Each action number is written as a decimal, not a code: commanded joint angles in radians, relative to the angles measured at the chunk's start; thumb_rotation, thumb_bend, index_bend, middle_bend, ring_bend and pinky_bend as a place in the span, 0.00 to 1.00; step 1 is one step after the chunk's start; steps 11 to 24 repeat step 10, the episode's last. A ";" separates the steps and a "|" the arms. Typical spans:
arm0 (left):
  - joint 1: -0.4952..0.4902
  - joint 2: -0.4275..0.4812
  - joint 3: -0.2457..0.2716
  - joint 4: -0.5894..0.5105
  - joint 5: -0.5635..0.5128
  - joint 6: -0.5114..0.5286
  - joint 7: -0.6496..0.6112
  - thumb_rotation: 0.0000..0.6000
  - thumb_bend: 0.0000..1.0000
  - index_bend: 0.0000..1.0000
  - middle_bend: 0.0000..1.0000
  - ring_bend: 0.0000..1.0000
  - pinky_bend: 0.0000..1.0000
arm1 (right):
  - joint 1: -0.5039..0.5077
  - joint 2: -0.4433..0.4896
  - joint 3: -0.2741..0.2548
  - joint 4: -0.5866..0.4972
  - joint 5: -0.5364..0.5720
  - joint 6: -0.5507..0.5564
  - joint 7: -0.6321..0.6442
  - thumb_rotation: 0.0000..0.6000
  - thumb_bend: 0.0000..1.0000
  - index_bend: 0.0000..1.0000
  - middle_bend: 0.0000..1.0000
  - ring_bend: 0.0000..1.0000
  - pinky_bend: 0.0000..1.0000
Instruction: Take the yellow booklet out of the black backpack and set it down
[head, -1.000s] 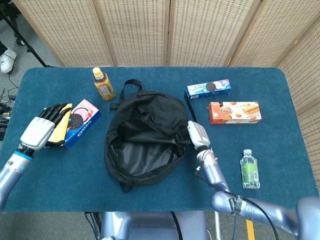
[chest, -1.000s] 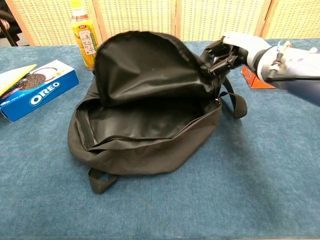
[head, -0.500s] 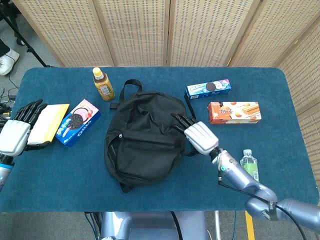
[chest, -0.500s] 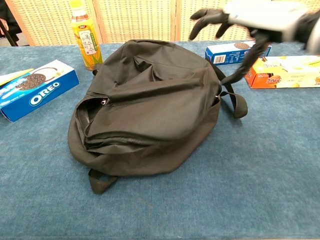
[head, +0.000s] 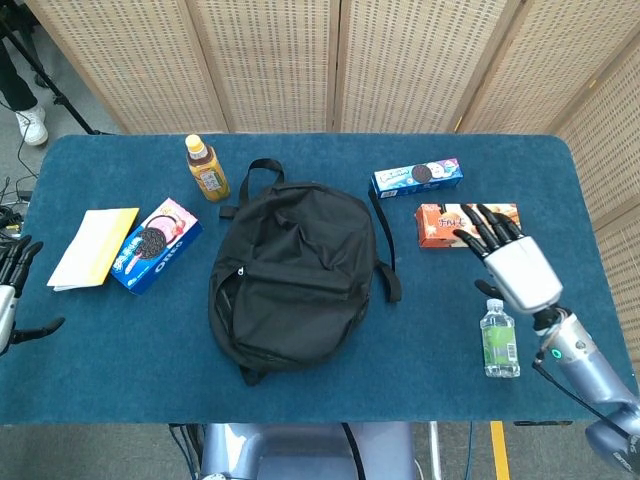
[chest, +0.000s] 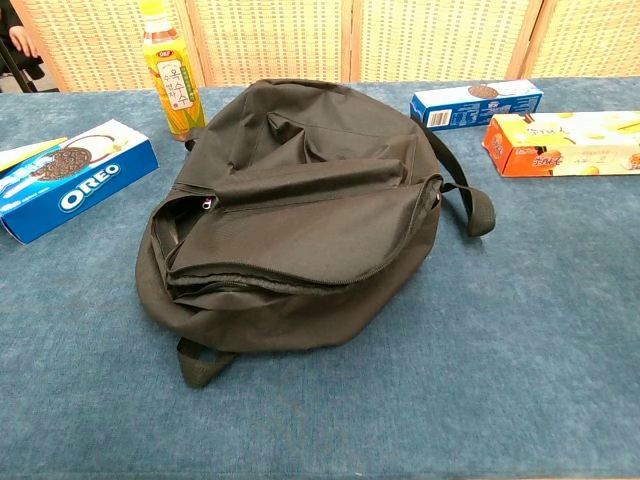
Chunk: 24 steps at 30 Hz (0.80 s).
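Observation:
The yellow booklet (head: 95, 247) lies flat on the blue table at the left, beside the Oreo box (head: 152, 245); a sliver of the booklet (chest: 28, 153) shows at the chest view's left edge. The black backpack (head: 292, 276) sits mid-table with its flap down over the opening, also filling the chest view as the backpack (chest: 295, 215). My left hand (head: 12, 300) is at the far left edge, fingers apart, empty. My right hand (head: 505, 258) hovers at the right by the orange box, fingers spread, holding nothing.
A tea bottle (head: 206, 168) stands behind the backpack. A blue cookie box (head: 417, 176) and an orange biscuit box (head: 450, 224) lie at the right. A small water bottle (head: 497, 340) lies near the front right. A wicker screen backs the table.
My left hand has let go of the booklet and drawn back to the left edge. My right hand has pulled away from the backpack to the right; it has left the chest view.

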 joint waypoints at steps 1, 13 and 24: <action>0.027 0.002 0.012 -0.003 0.000 0.018 0.011 1.00 0.00 0.00 0.00 0.00 0.12 | -0.099 -0.031 -0.046 0.088 0.015 0.100 0.055 1.00 0.00 0.20 0.00 0.00 0.16; 0.068 -0.027 0.021 0.044 0.008 0.025 0.028 1.00 0.00 0.00 0.00 0.00 0.12 | -0.290 -0.055 -0.112 0.093 0.121 0.173 0.160 1.00 0.00 0.20 0.00 0.00 0.12; 0.068 -0.027 0.021 0.044 0.008 0.025 0.028 1.00 0.00 0.00 0.00 0.00 0.12 | -0.290 -0.055 -0.112 0.093 0.121 0.173 0.160 1.00 0.00 0.20 0.00 0.00 0.12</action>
